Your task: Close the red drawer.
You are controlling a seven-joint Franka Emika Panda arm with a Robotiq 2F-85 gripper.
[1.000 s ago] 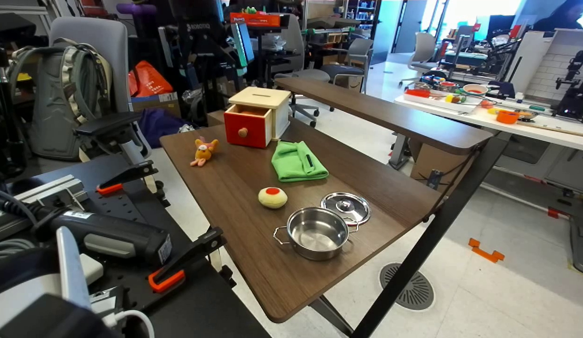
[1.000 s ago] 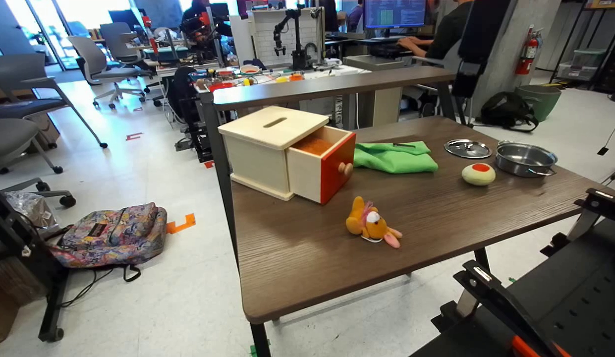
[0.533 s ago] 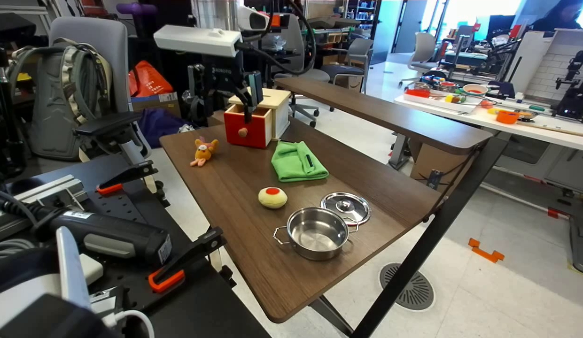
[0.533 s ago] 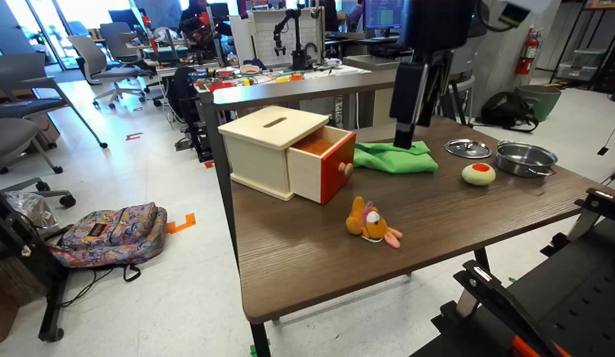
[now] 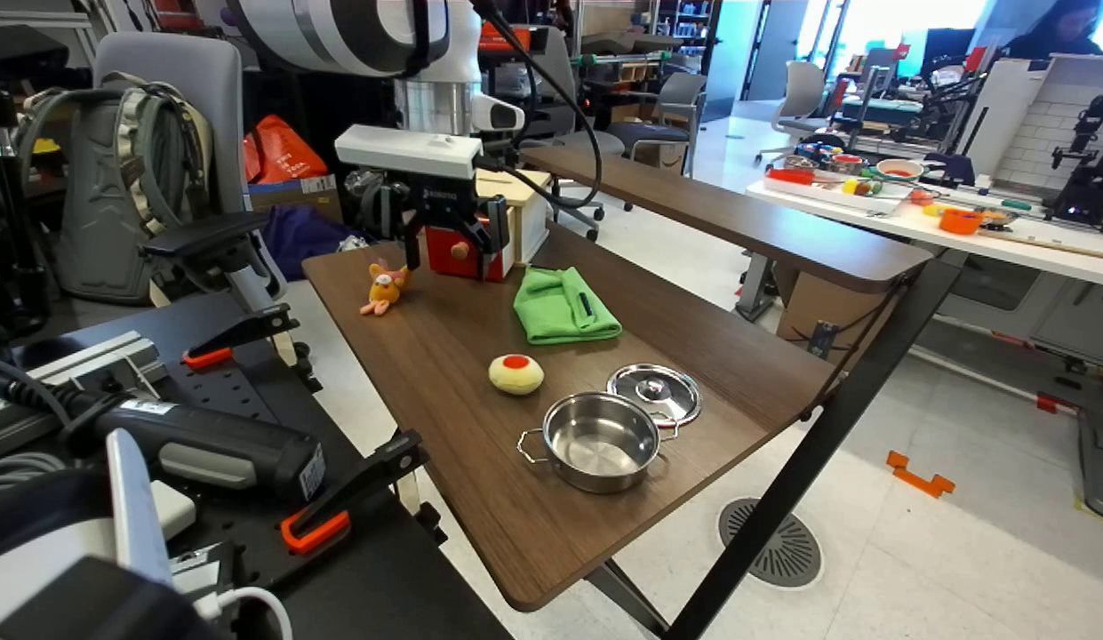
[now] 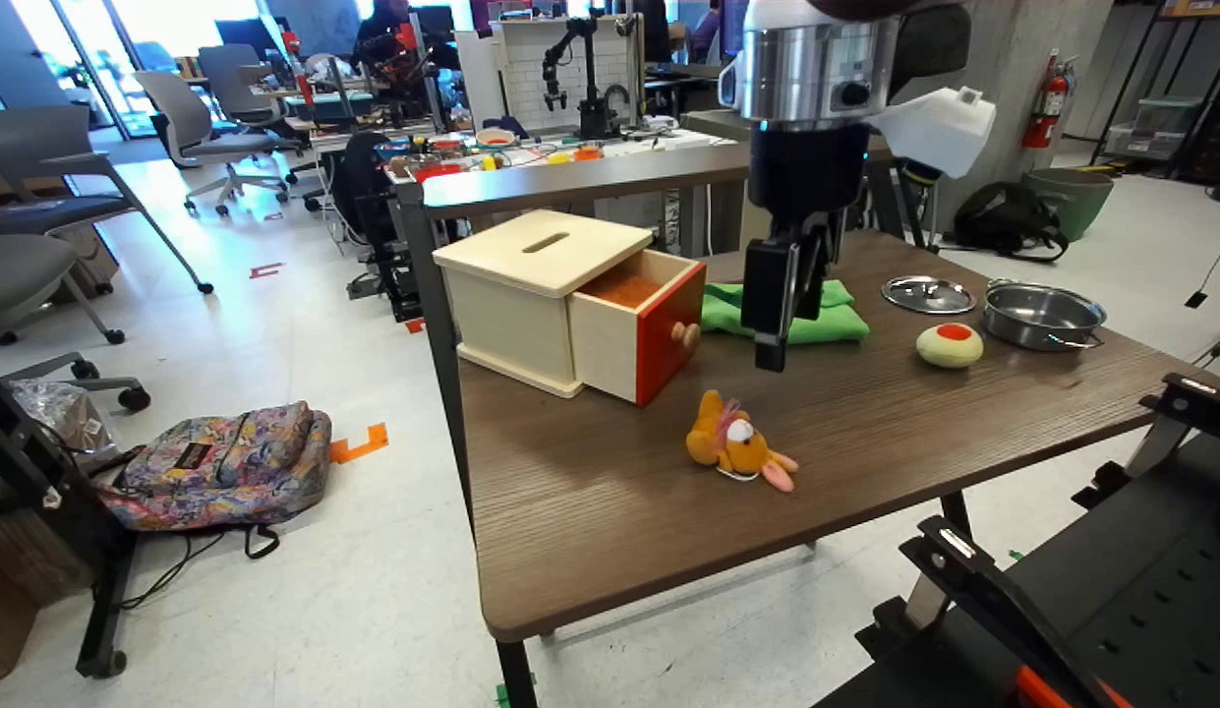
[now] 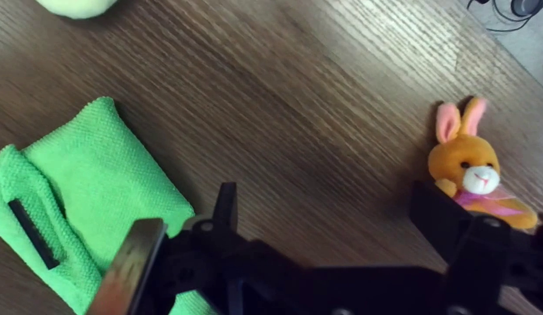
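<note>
The red drawer (image 6: 661,344) stands pulled partly out of the small wooden box (image 6: 516,315), its red front and round knob facing my gripper. Something orange-brown lies inside the drawer. In an exterior view the drawer front (image 5: 440,260) is partly hidden behind my gripper (image 5: 449,264). My gripper is open and empty, fingers pointing down, in front of the drawer and apart from it. Its fingertip (image 6: 770,356) hangs above the table. In the wrist view my gripper (image 7: 322,188) shows wide apart jaws over bare wood; the drawer is out of view there.
An orange plush bunny (image 6: 737,442) lies close to the gripper and in front of the drawer. A green folded cloth (image 5: 564,307) lies beside the box. A yellow plush (image 5: 515,375), a steel bowl (image 5: 600,444) and a lid (image 5: 655,394) are farther along the table (image 5: 462,391).
The arm has come into view above the table, then lowered. My gripper has moved down and closer to the drawer front. The drawer and the other objects have not moved.
</note>
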